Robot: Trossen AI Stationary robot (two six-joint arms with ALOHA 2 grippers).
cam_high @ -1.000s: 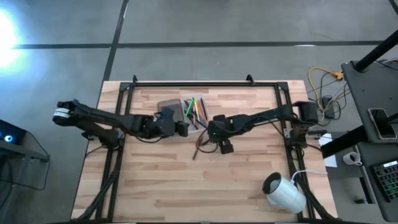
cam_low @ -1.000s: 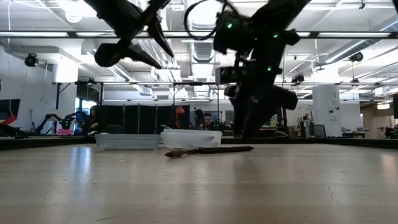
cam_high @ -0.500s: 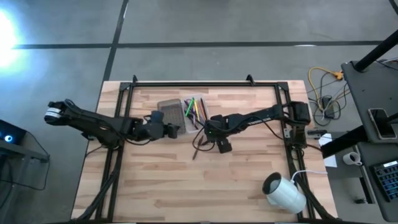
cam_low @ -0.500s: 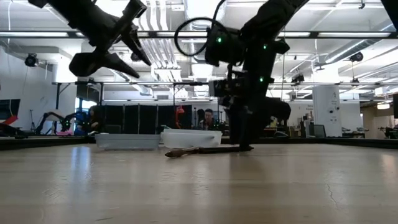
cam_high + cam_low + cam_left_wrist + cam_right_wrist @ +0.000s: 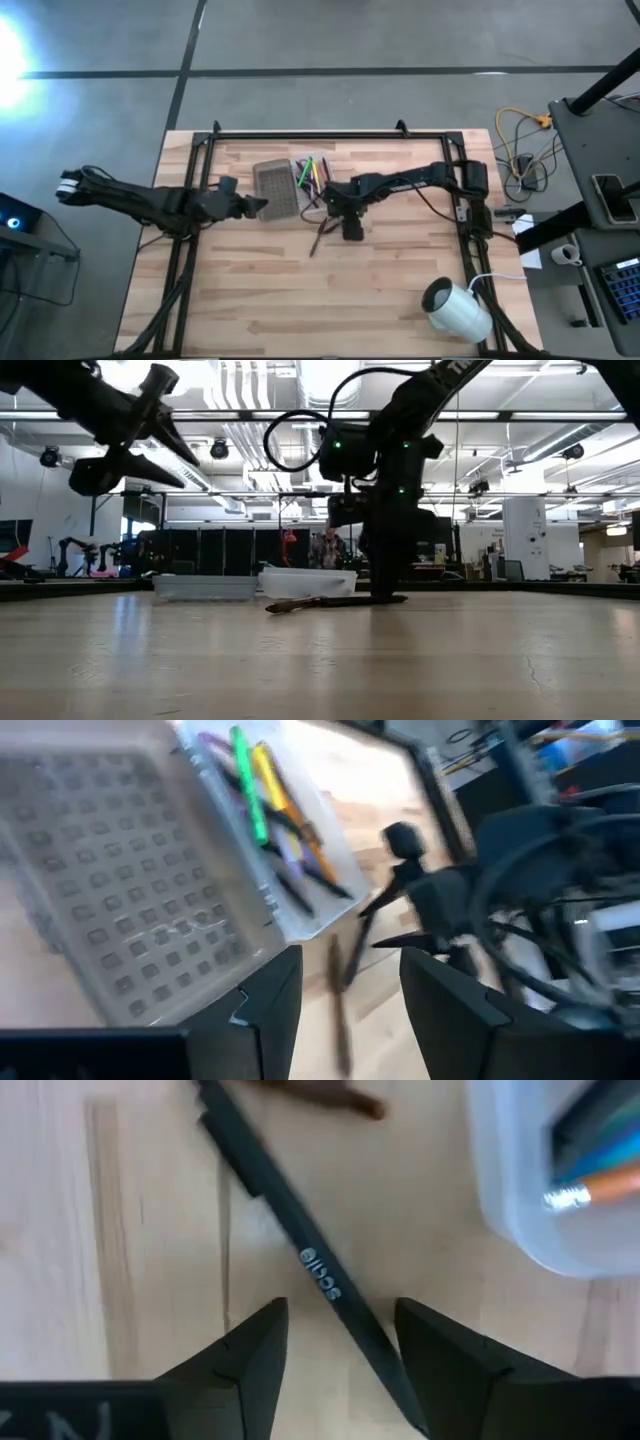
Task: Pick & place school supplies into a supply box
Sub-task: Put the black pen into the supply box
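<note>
- Movement first: since a second ago your left hand (image 5: 262,204) has pulled back toward the counter's left edge, uncovering the grey lid (image 5: 274,187), while your right hand (image 5: 330,213) has dropped from above the counter to its surface.
- Your right hand now stands vertical over the dark pen (image 5: 300,1256) near the counter's middle, just beside the supply box (image 5: 312,180); its fingers (image 5: 245,1365) are spread on either side of the pen and hold nothing yet.
- Your left arm stretches low across from the counter's left edge, its hand raised above the surface, fingers (image 5: 262,1005) apart and empty, pointed toward the lid.
- The supply box sits near the counter's far edge, around the middle, with green, yellow and orange pens (image 5: 265,795) lying inside it; the lid lies flat touching its left side.
- A brownish pencil (image 5: 318,238) lies loose on the counter next to the dark pen.
</note>
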